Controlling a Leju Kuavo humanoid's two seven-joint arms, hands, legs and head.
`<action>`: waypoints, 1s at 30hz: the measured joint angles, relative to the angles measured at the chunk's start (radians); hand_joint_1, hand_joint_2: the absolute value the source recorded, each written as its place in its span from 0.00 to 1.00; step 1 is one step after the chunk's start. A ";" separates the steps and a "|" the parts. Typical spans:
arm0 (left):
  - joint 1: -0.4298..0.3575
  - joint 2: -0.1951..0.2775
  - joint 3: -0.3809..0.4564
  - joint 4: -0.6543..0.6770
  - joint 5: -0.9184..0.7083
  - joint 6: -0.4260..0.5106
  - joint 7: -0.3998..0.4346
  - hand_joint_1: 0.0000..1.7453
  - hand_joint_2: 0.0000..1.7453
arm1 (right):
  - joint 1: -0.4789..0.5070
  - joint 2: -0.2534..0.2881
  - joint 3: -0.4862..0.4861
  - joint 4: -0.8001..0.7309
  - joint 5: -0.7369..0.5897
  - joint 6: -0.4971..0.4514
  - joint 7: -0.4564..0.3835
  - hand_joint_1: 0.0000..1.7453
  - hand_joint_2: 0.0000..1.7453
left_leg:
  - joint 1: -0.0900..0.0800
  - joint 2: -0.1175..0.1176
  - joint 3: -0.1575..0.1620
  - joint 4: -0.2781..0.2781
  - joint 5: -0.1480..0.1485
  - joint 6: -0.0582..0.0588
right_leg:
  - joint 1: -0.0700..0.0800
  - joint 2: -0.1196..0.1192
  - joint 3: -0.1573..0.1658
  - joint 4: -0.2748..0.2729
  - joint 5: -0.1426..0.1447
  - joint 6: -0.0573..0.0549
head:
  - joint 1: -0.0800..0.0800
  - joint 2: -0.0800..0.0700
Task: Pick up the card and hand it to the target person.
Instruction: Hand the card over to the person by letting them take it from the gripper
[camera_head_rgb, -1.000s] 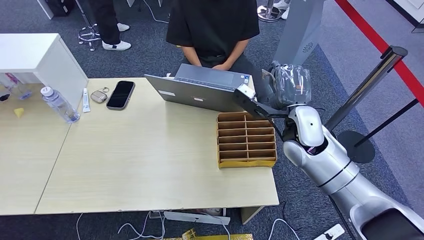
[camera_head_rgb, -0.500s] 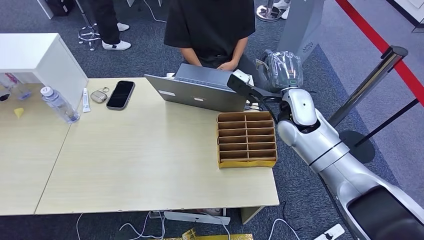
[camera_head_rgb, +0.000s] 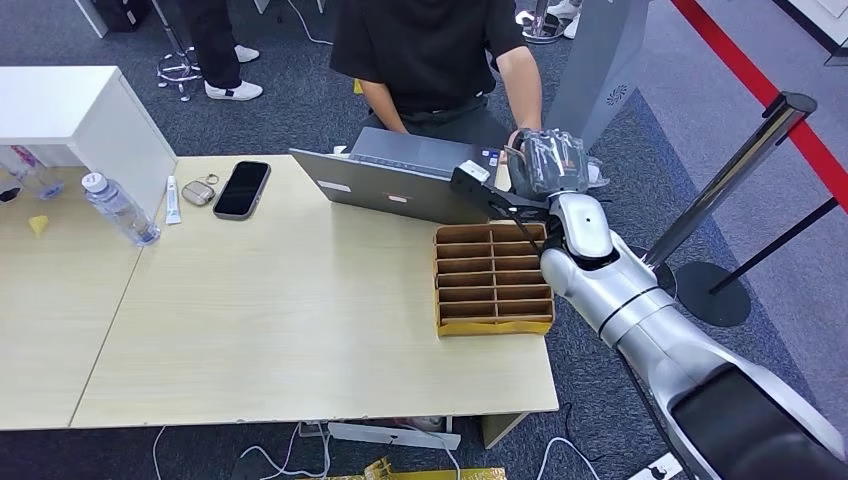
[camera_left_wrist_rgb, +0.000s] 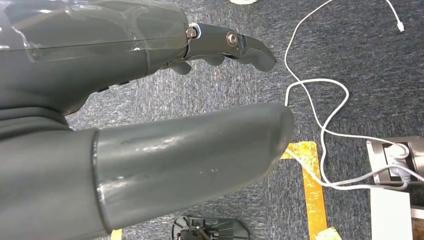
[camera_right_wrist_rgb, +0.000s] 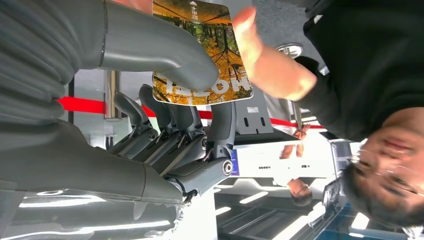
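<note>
The card (camera_right_wrist_rgb: 202, 47), printed with autumn trees, sits at the top centre of your right wrist view, pinched between the right hand (camera_right_wrist_rgb: 165, 110)'s thumb and fingers while the person's hand (camera_right_wrist_rgb: 272, 62) grasps its edge. Your left hand (camera_left_wrist_rgb: 150, 115) hangs over carpet, fingers apart, holding nothing.
</note>
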 joint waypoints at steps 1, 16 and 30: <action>0.000 0.000 0.000 0.000 0.000 0.000 0.000 0.00 0.00 | 0.000 0.002 0.000 0.006 -0.001 -0.004 0.000 0.87 1.00 | 0.000 0.000 0.000 0.000 0.000 0.000 | 0.000 0.000 0.000 0.000 0.000 0.000 | 0.000 0.000; 0.000 0.000 -0.001 0.000 0.000 0.000 0.000 0.00 0.00 | 0.000 0.005 0.000 0.034 0.002 -0.025 0.010 0.76 1.00 | 0.000 0.000 0.000 0.000 0.000 0.000 | 0.000 0.000 0.000 0.000 0.000 0.000 | 0.000 0.000; 0.001 0.000 -0.017 0.000 0.001 0.001 0.001 0.00 0.00 | 0.005 0.004 0.012 0.039 0.022 -0.087 0.040 0.00 1.00 | 0.000 0.000 0.001 0.000 0.000 0.000 | 0.000 0.000 0.000 0.000 0.000 0.000 | 0.000 0.000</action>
